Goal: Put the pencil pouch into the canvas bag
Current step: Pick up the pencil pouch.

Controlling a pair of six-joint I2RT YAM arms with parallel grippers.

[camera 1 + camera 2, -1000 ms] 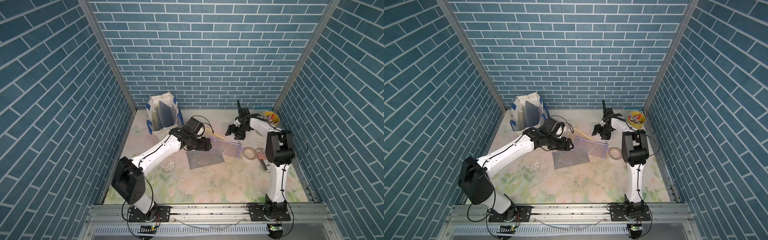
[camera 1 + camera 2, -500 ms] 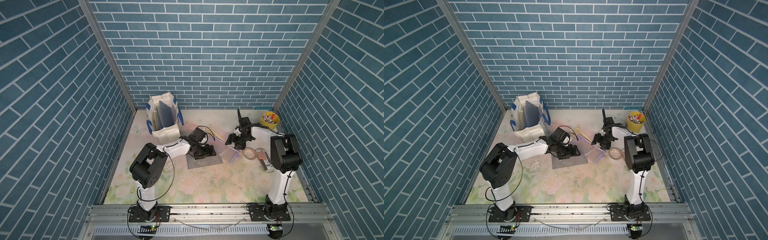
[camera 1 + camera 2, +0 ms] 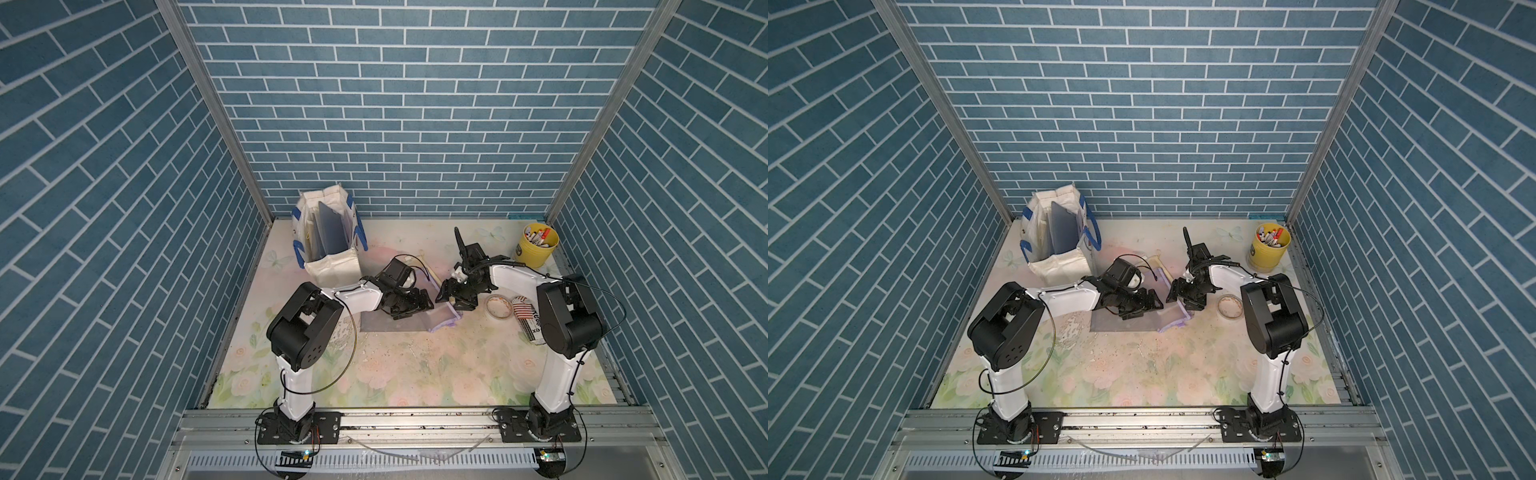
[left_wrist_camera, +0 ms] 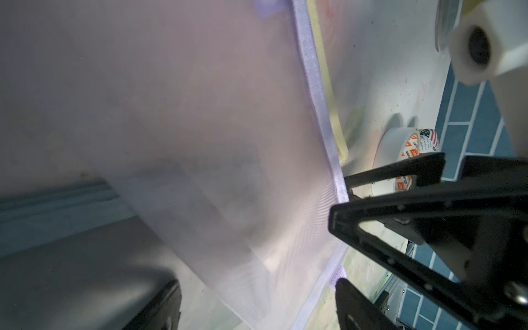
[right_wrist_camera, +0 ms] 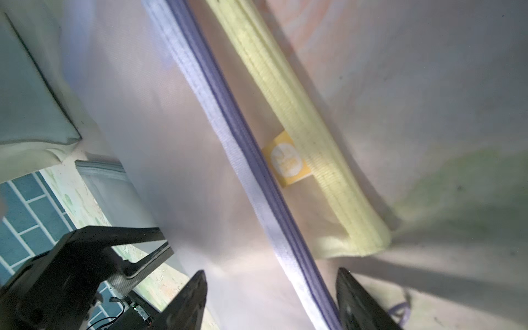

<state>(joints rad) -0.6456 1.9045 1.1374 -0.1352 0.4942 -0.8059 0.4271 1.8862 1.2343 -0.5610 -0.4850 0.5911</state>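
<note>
Left wrist view shows the left end effector [image 4: 257,285] with its jaws spread wide, one finger on either side of the translucent mesh of the pencil pouch [image 4: 200,114]. The right wrist view shows the right end effector [image 5: 271,273] open too, its fingers straddling the pouch's purple zipper edge. A pale yellow pouch [image 5: 300,114] lies just beyond that edge.

In both top views the pencil pouch [image 3: 442,320] [image 3: 1173,318] is on the flowered bench [image 3: 415,374] between the two end effectors and overlaps a grey pouch [image 3: 382,324] — whether any part of it is lifted, I cannot tell. The canvas bag [image 3: 332,266] [image 3: 1059,266] stands upright and open at the bench's back left corner, apart from the pencil pouch. A tape roll [image 3: 498,306] and a yellow bucket [image 3: 536,249] sit on the right arm's side.
</note>
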